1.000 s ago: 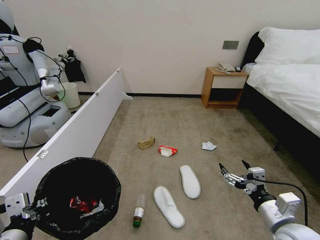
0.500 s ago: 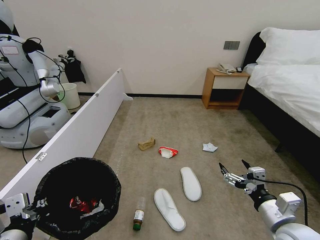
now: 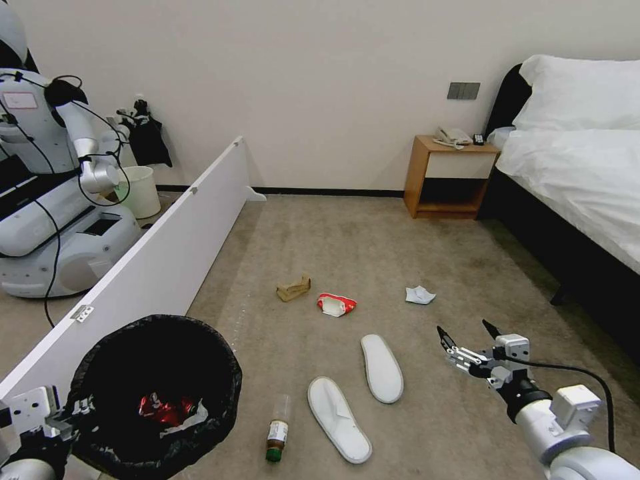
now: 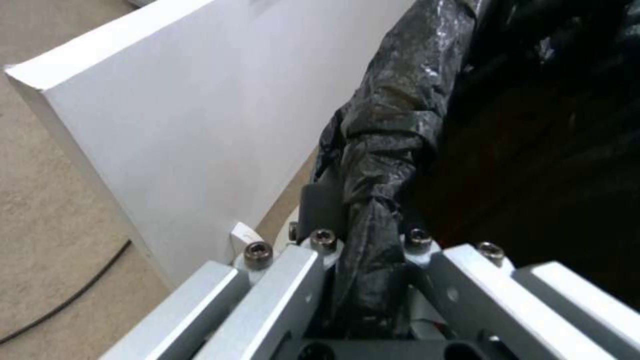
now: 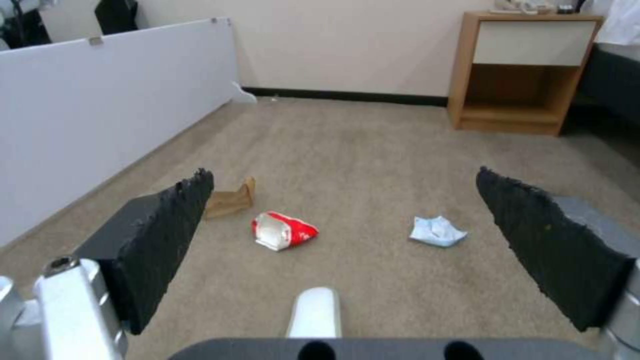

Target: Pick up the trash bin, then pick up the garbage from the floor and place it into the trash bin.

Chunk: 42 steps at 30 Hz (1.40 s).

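Observation:
The trash bin (image 3: pixel 220 353), lined with a black bag, hangs at my lower left with a crushed red can (image 3: pixel 163 408) and white tissue (image 3: pixel 195 417) inside. My left gripper (image 3: pixel 75 408) is shut on its rim; the left wrist view has the bag rim (image 4: pixel 380 150) pinched in that gripper (image 4: pixel 363 220). My right gripper (image 3: pixel 463 329) hovers open above the carpet, right of two white slippers (image 3: pixel 381 367) (image 3: pixel 338 419). A green-capped bottle (image 3: pixel 277 427), a brown paper scrap (image 3: pixel 293 287), a red-white packet (image 3: pixel 335 304) and a pale blue mask (image 3: pixel 419 295) lie on the floor. The open right gripper (image 5: pixel 340 172) faces the packet (image 5: pixel 283 231), the mask (image 5: pixel 437 232) and the scrap (image 5: pixel 230 200).
A long white partition board (image 3: pixel 153 260) runs along the left, close to the bin. Behind it stand another robot (image 3: pixel 47 180) and a cream bucket (image 3: pixel 141 190). A wooden nightstand (image 3: pixel 450 175) and a bed (image 3: pixel 580 173) bound the right side.
The whole picture slid slightly between the earliest frame and the one after it, so the camera moved. Both grippers keep their poses and the litter lies where it was.

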### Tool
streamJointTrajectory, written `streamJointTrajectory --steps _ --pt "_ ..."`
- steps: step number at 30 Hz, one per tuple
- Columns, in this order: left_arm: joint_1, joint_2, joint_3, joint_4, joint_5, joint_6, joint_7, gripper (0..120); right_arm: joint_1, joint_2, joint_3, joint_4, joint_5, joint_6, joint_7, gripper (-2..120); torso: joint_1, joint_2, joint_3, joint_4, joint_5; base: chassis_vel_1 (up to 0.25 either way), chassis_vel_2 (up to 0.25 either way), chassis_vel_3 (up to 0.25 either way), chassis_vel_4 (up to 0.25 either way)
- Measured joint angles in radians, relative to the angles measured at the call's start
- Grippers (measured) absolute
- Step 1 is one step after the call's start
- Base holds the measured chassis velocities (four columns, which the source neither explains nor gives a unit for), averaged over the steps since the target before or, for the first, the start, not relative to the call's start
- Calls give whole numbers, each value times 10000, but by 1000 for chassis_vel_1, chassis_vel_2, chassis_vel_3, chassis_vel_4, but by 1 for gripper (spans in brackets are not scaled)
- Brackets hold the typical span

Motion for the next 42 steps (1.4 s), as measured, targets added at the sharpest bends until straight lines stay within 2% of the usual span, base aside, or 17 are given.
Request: streamJointTrajectory --steps 22,42 --pt "-12 6 36 12 -38 11 -2 2 -58 13 -5 59 4 4 -25 100 0 0 0 -1 0 0 0 0 0" --pt "-45 -10 44 10 -28 27 -8 2 -3 -34 -5 73 47 0 -35 100 0 0 0 0 0 64 72 70 69"
